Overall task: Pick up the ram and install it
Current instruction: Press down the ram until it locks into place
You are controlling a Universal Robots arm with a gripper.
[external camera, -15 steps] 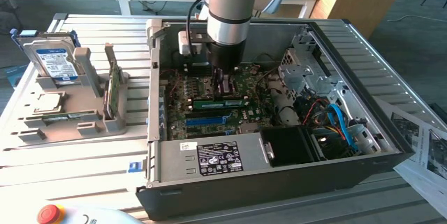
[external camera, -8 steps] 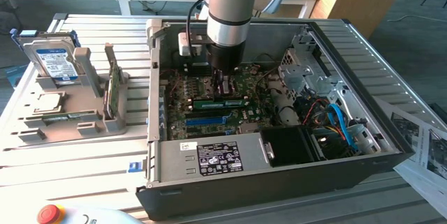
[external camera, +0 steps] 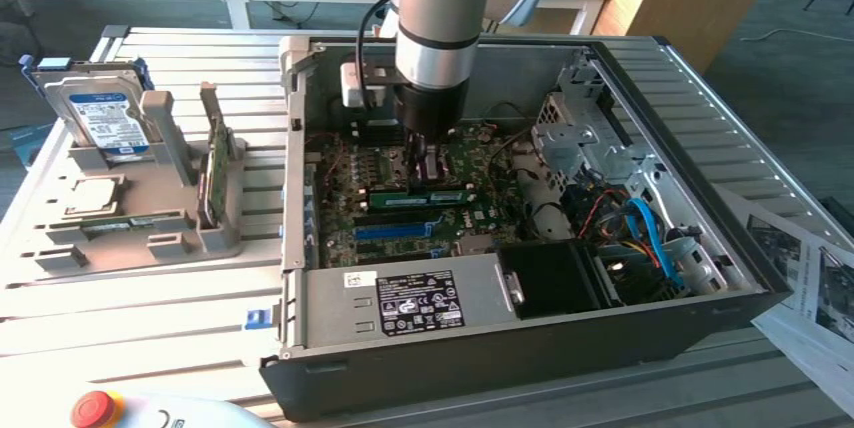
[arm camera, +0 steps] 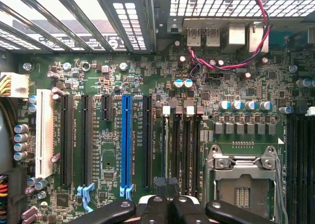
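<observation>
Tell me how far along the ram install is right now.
Done: the ram is inside the case, lying along the motherboard's memory slots. In hand: the shut pincer stands right on top of it; it does not grip the stick; whether it presses it, I cannot tell. Left: full seating in the slot is not visible, so count the install as unconfirmed.

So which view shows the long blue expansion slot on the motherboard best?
The wrist view: the long blue expansion slot runs unobstructed, full length, among black slots. In the exterior view the same slot appears small and foreshortened below the arm inside the case.
</observation>
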